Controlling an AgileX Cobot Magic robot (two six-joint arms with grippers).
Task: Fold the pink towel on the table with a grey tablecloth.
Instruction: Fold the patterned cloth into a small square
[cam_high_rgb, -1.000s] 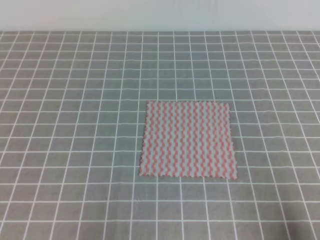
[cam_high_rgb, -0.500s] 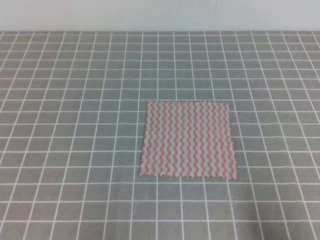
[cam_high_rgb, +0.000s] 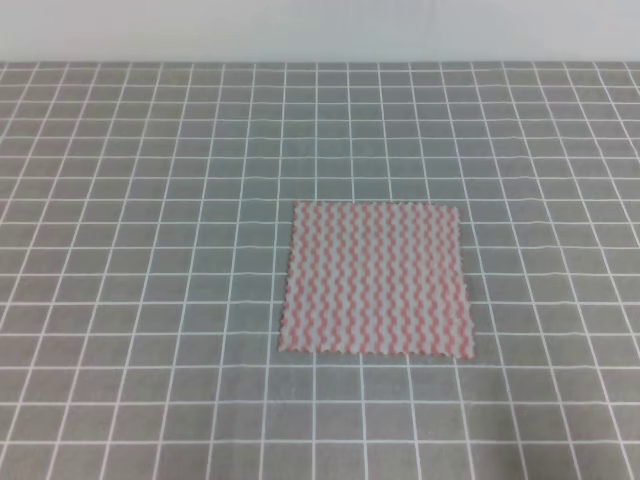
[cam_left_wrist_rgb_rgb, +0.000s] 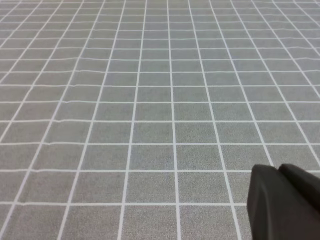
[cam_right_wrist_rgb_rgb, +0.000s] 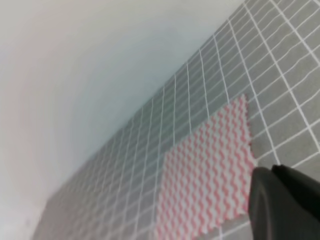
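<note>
The pink towel (cam_high_rgb: 375, 279) lies flat and unfolded on the grey-clothed worktop (cam_high_rgb: 150, 250), just toward 4 o'clock from centre in my high view; my left gripper (cam_left_wrist_rgb_rgb: 285, 202) shows only a dark corner at 5 o'clock, likewise my right gripper (cam_right_wrist_rgb_rgb: 285, 200); I cannot tell how either's jaws stand.
</note>
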